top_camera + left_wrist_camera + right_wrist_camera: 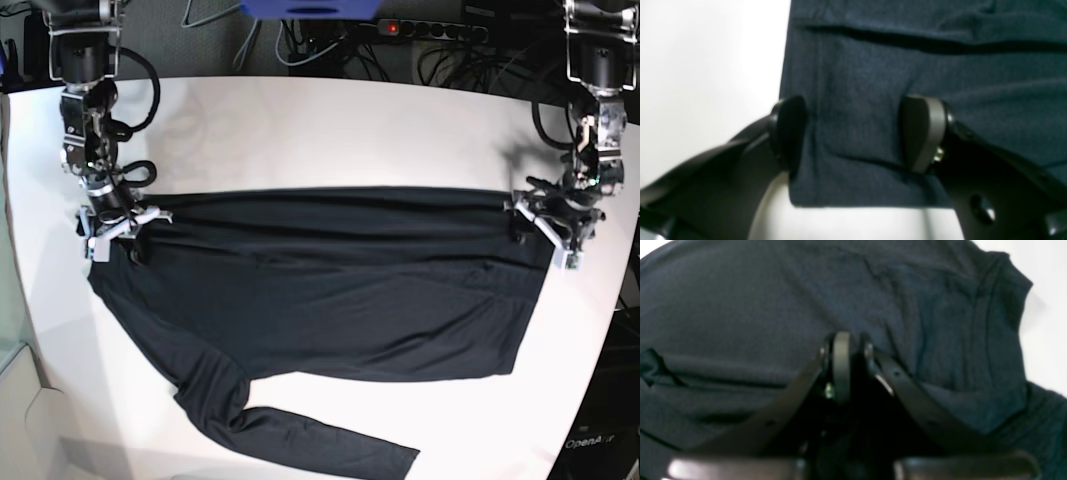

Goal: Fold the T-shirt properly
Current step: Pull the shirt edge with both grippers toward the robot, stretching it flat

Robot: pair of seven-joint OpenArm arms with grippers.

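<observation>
The dark T-shirt (330, 290) lies spread across the white table (330, 130), with one long sleeve (300, 440) trailing toward the front edge. In the base view my left gripper (548, 222) is at the shirt's right end. The left wrist view shows that gripper (857, 133) open, its fingers (923, 133) straddling a hemmed corner of the T-shirt (907, 66). At the shirt's far left corner is my right gripper (112, 222). Seen from the right wrist, this gripper (853, 356) is shut on the T-shirt (756, 306), and creases run toward its tips.
Cables and a power strip (430, 30) lie behind the table's back edge. A blue object (310, 8) sits at the top centre. The table's front edge is out of view below the sleeve. Bare white table shows behind the shirt.
</observation>
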